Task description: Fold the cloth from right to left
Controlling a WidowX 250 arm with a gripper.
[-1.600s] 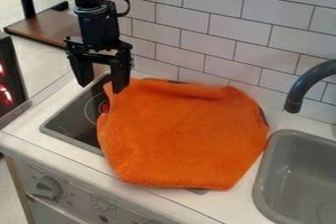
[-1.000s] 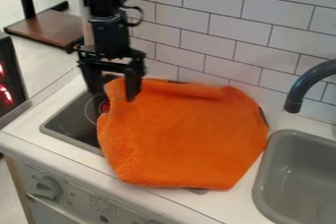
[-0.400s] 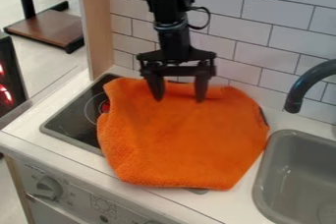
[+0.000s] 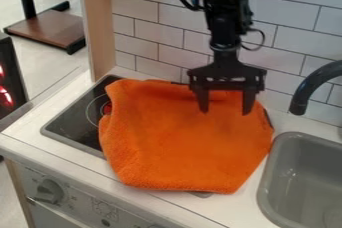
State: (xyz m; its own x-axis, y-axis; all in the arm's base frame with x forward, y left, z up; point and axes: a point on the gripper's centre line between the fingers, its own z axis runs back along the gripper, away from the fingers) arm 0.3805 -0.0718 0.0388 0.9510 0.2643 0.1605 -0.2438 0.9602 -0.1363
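- The wall (image 4: 153,29) is covered in pale tiles.
- The white surface (image 4: 244,202) is fitted with a black stovetop (image 4: 75,122) and grey sink (image 4: 297,172).
- Partly over the stovetop, the fuzzy orange cloth (image 4: 187,147) is laid, its edges uneven.
- Above it, the end effector (image 4: 226,112) is spread.

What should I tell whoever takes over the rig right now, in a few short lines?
Gripper: open and empty, fingers pointing down over the cloth's back right part.
Cloth: one orange piece, lying across the right side of the stove and the counter, up to near the sink's left edge. A raised ridge runs along its back edge.
Done: no right-to-left fold to be seen; the cloth is mostly spread out.
Left: grasp the right edge, bring it over to the left, lay it down and let go.
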